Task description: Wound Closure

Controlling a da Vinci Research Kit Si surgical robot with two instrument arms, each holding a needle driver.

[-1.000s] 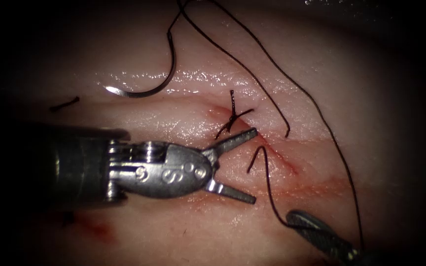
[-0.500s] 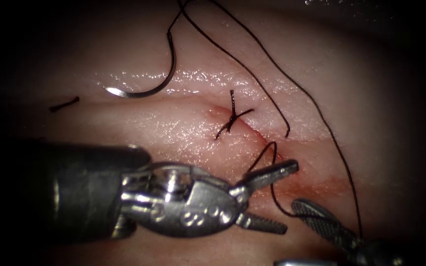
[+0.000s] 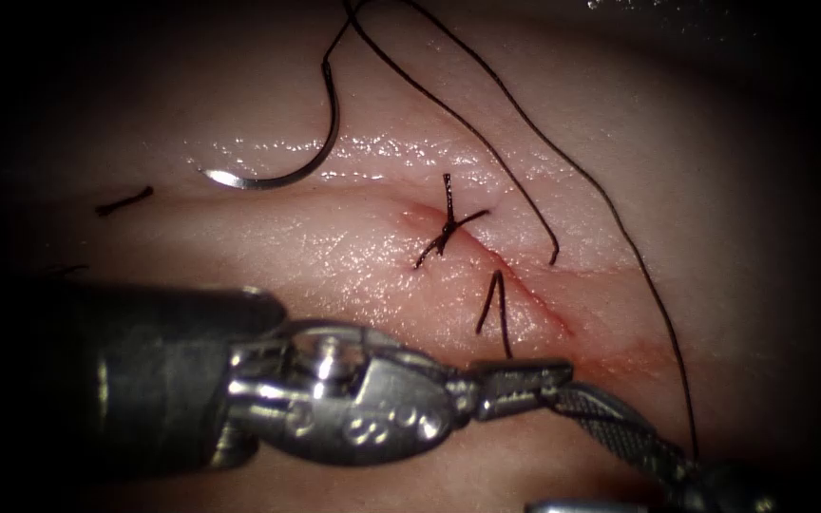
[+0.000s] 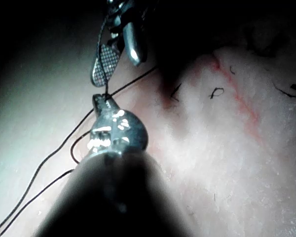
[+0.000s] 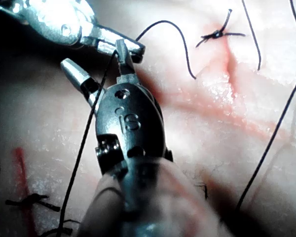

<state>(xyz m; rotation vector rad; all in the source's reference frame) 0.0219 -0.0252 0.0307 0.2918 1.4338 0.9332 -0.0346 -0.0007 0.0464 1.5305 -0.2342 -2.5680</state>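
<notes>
My left tool point(image 3: 525, 378) lies across the tissue point(image 3: 334, 249) from the left, jaws shut on the short thread tail point(image 3: 501, 313) just below the cut point(image 3: 534, 296). The same grip appears at the left tool's tip point(image 4: 104, 101) and in the right wrist view point(image 5: 123, 45). My right tool point(image 3: 548, 451) stands open right beside it, its jaws point(image 5: 96, 61) spread around the thread without holding it. The curved needle point(image 3: 277, 176) lies free on the tissue left of the cut, not in it. A tied knot point(image 3: 447, 226) sits on the cut.
Long thread strands point(image 3: 563, 161) run from the needle's end over the tissue right of the cut. A cut end of thread point(image 3: 125, 199) lies at the far left. Red fluid point(image 3: 639, 356) stains the tissue along the cut.
My left tool moved down and to the right, then shut its jaws on the short thread tail. The right tool came up a little and stayed open. The needle has not moved.
</notes>
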